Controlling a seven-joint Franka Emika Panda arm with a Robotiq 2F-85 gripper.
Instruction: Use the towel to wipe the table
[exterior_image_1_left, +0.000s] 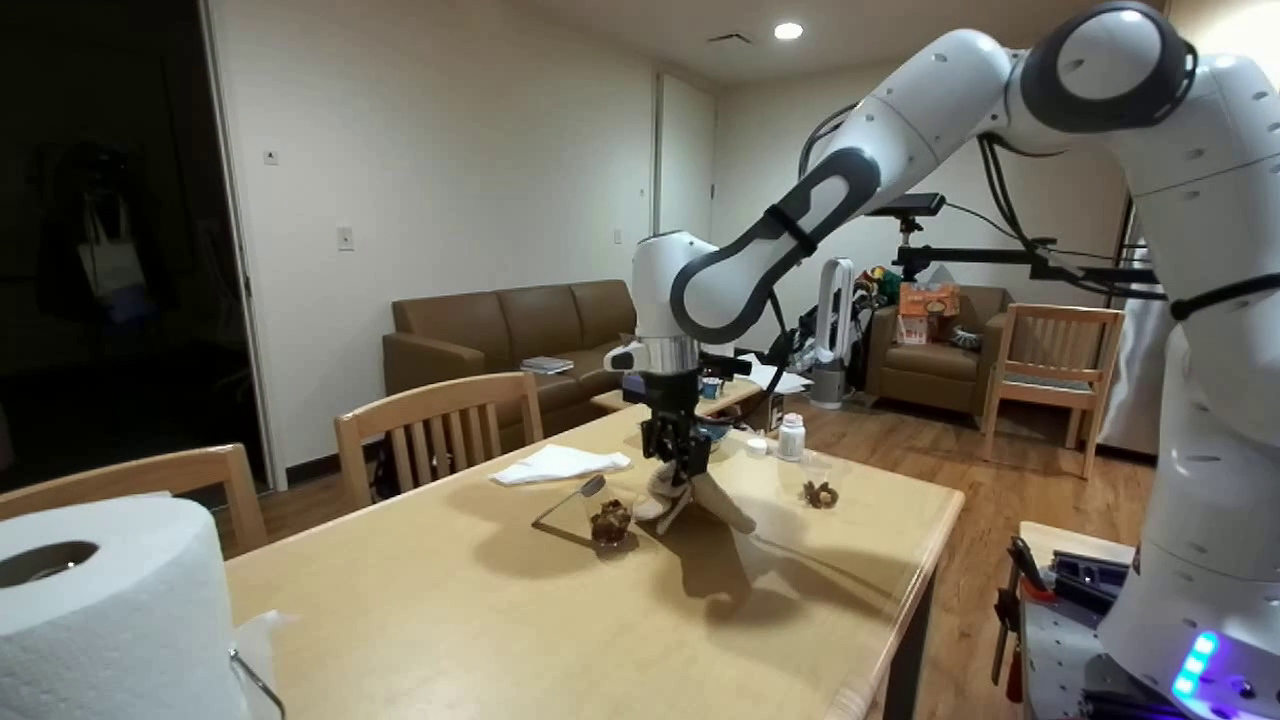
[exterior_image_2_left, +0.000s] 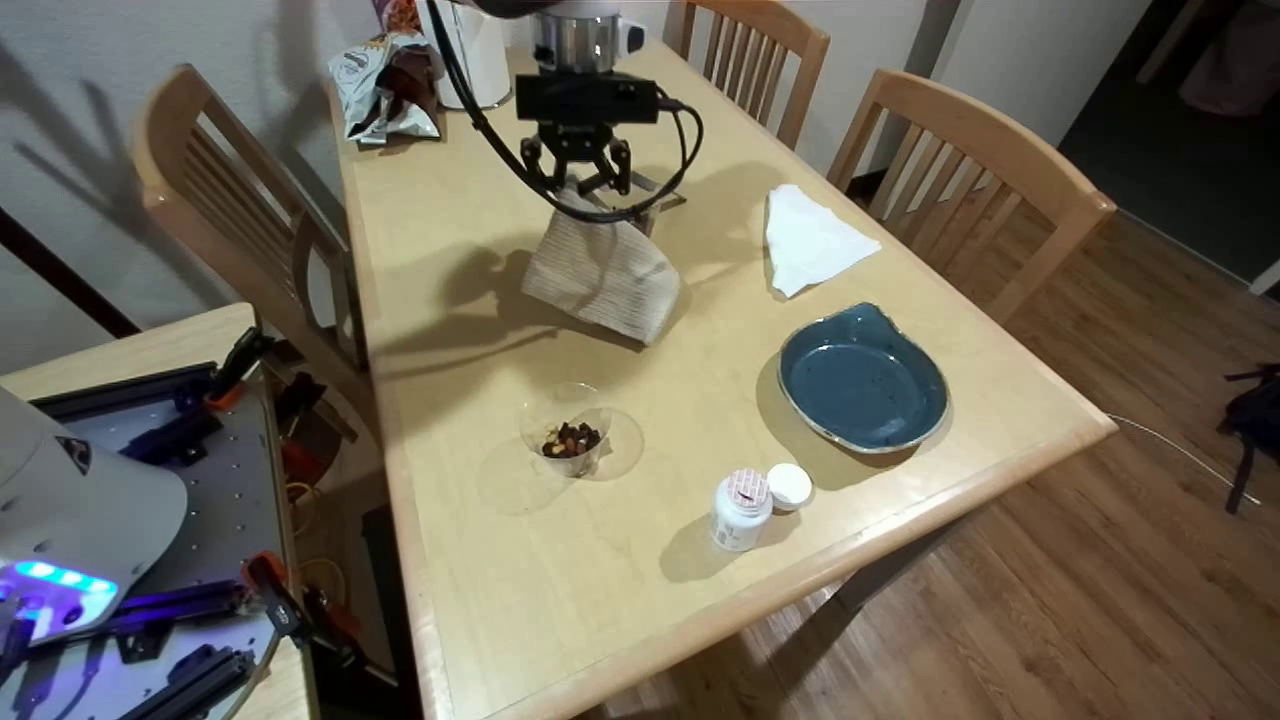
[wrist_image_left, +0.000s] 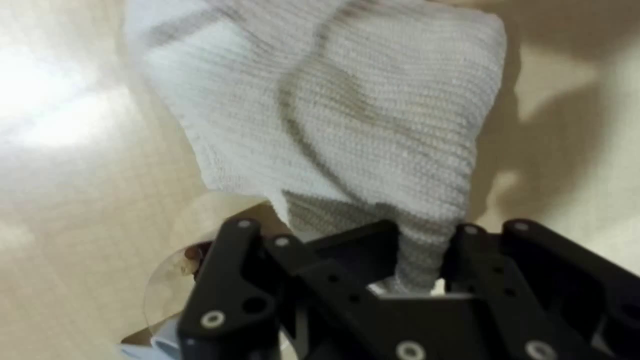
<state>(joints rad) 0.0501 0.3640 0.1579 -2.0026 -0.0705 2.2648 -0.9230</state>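
The pale grey-beige towel (exterior_image_2_left: 605, 270) hangs rumpled from my gripper (exterior_image_2_left: 590, 185), which points down over the middle of the table (exterior_image_2_left: 500, 590). In the wrist view a bunched fold of the towel (wrist_image_left: 380, 100) is pinched between the two black fingers of the gripper (wrist_image_left: 424, 242). The rest of the cloth spreads out beyond the fingertips. An exterior view shows the towel (exterior_image_1_left: 720, 500) low over the light wood table (exterior_image_1_left: 430, 620), below the gripper (exterior_image_1_left: 680, 470); whether its lower edge touches the wood I cannot tell.
Close beside the towel stands a clear cup with dark contents (exterior_image_1_left: 610, 522), a utensil (exterior_image_1_left: 565, 505) by it. Another cup (exterior_image_2_left: 572, 440), a blue dish (exterior_image_2_left: 865, 385), a white bottle (exterior_image_2_left: 741, 510), its cap (exterior_image_2_left: 790, 486), a paper sheet (exterior_image_2_left: 812, 240) and a paper roll (exterior_image_1_left: 110, 610) are also on the table.
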